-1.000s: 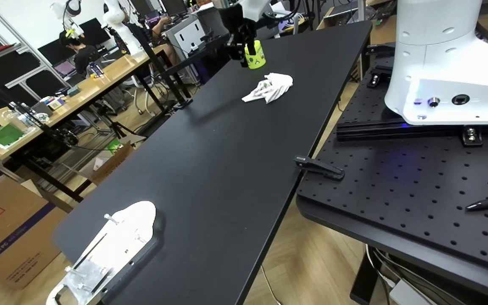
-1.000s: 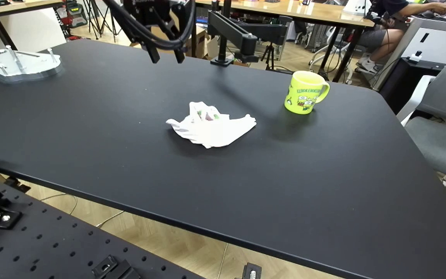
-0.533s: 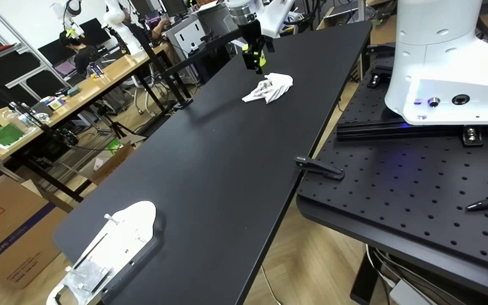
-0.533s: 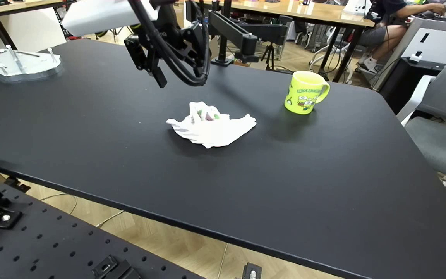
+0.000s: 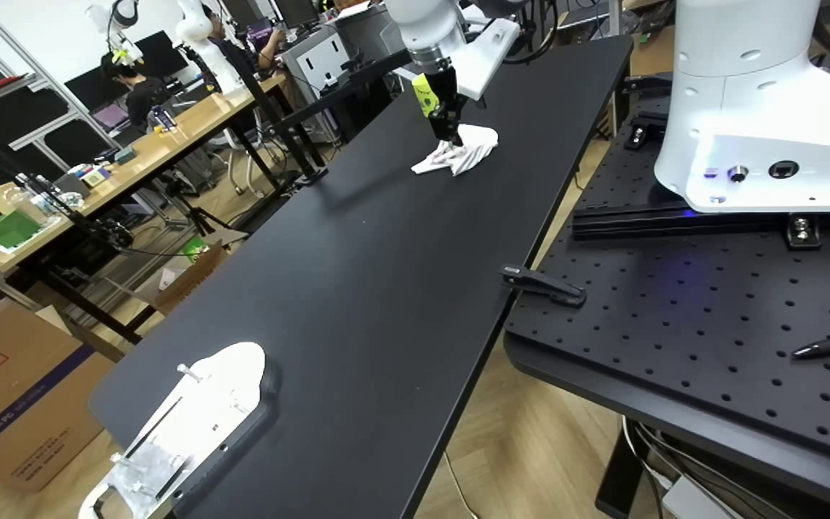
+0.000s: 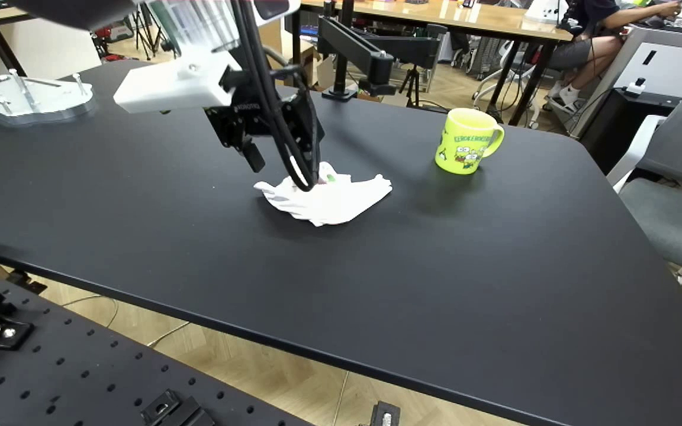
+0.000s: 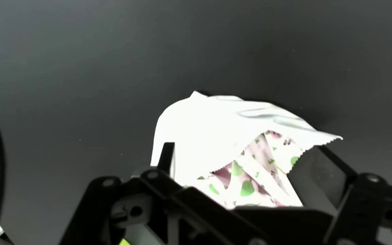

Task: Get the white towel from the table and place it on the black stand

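As my arm (image 5: 424, 26) slants down over the desk (image 5: 357, 288), I have the end effector (image 7: 243, 158) spread wide, the white towel (image 7: 202, 131) lying just beneath it.

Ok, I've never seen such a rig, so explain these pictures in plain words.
The machine is a robot arm. Its white base stands beside a dark table, and its far end carries a black gripper. Two pictures come from cameras outside the robot; the close one comes from a camera on its wrist. On the table are a crumpled white towel, a yellow-green mug standing upright, and a white plate with pegs. The gripper's jaws stand apart, with part of the towel showing between them; nothing looks held.
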You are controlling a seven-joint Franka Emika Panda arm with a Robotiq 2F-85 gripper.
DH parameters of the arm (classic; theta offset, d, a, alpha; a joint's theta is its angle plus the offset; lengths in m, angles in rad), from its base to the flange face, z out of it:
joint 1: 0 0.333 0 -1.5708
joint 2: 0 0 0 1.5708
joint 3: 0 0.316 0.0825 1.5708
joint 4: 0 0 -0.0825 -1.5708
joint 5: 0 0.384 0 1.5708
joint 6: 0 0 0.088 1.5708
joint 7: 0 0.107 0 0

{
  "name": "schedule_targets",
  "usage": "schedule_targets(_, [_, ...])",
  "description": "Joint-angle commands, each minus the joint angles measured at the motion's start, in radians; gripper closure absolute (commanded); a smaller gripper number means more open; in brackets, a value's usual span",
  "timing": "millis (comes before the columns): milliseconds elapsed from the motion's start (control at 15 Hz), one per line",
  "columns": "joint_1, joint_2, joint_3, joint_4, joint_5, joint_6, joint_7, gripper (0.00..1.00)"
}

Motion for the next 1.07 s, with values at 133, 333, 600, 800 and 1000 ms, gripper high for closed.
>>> schedule_targets(133, [0.009,0.21,-0.037,0.124,-0.132,0.005,0.226,0.0])
schedule_targets(333, [0.01,0.291,-0.047,0.175,-0.139,0.01,0.272,0.26])
schedule_targets(600, [0.007,0.346,-0.056,0.222,-0.134,0.027,0.301,0.55])
schedule_targets(800, [0.011,0.336,-0.056,0.227,-0.137,0.029,0.308,0.74])
schedule_targets(1000, [0.017,0.282,-0.045,0.207,-0.132,0.036,0.29,0.97])
